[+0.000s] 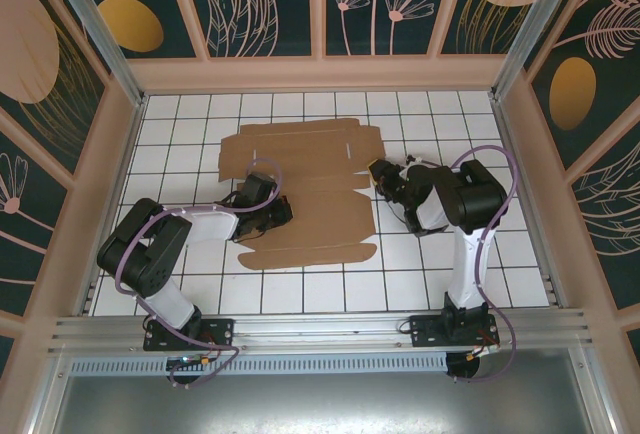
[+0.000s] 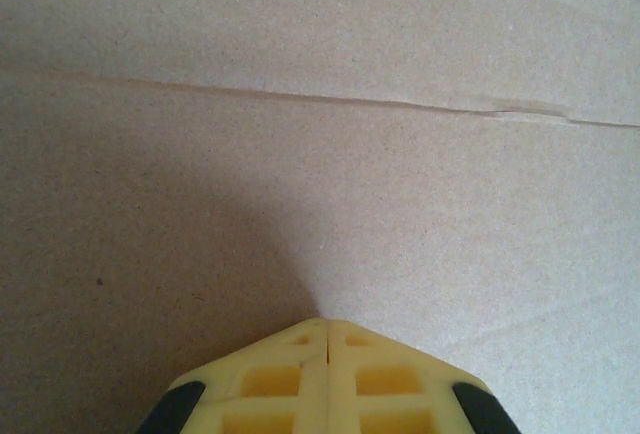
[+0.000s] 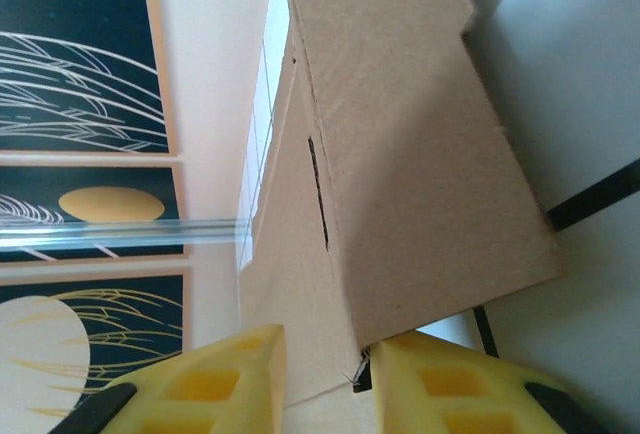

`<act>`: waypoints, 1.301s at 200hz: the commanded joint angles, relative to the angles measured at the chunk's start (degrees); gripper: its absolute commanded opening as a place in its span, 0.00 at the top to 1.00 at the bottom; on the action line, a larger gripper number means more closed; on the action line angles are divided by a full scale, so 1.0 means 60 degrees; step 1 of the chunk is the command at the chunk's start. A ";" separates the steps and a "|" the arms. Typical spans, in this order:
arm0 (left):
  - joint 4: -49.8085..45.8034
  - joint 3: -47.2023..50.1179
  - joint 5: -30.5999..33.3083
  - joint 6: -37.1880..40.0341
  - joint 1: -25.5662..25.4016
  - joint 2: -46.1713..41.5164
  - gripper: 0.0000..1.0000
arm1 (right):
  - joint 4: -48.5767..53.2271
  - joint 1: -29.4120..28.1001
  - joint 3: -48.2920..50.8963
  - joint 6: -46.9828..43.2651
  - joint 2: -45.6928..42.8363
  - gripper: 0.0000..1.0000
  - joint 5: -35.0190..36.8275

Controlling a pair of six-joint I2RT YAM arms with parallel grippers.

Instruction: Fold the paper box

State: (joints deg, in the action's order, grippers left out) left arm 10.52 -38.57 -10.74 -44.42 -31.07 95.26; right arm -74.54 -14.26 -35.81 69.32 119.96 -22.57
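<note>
Paper box flap sits between right jaws, panel under left jaws.

One paper box, seemingly a single sheet, one left arm, one right arm

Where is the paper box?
In the top view, the paper box lies mid-table, the left gripper on its left part, the right gripper at its right edge.

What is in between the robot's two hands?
Brown cardboard. The paper box stretches from the left hand, which is over it, to the right hand at its right edge. The top view shows that.
</note>
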 commanded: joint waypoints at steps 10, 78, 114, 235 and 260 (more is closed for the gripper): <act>-0.0674 0.0245 -0.0273 -0.0015 -0.0021 0.0154 1.00 | -0.0090 0.0182 0.0007 -0.0783 -0.0012 0.84 0.0216; -0.0743 0.0363 -0.0361 -0.0185 -0.0018 -0.1468 0.75 | 0.1196 0.0207 -0.0104 -0.2170 -0.1008 1.00 0.0216; -0.2111 0.0130 0.0479 0.0103 -0.0009 -0.3426 0.51 | 0.3374 0.0216 -0.0514 -0.3527 -0.2527 1.00 0.0397; -0.4303 -0.1296 0.2821 0.0439 -0.0009 -0.6228 0.22 | 0.9997 0.0375 -0.3069 -0.7012 -0.6690 1.00 0.2502; -0.4224 -0.1297 0.3172 0.0373 -0.0018 -0.6314 0.22 | 1.2294 0.0362 -0.5374 -0.8350 -0.6800 1.00 0.3516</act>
State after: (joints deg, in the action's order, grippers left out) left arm -13.61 -45.91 4.69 -42.48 -31.07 58.48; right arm -14.63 -12.40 -55.90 29.91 82.61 -10.13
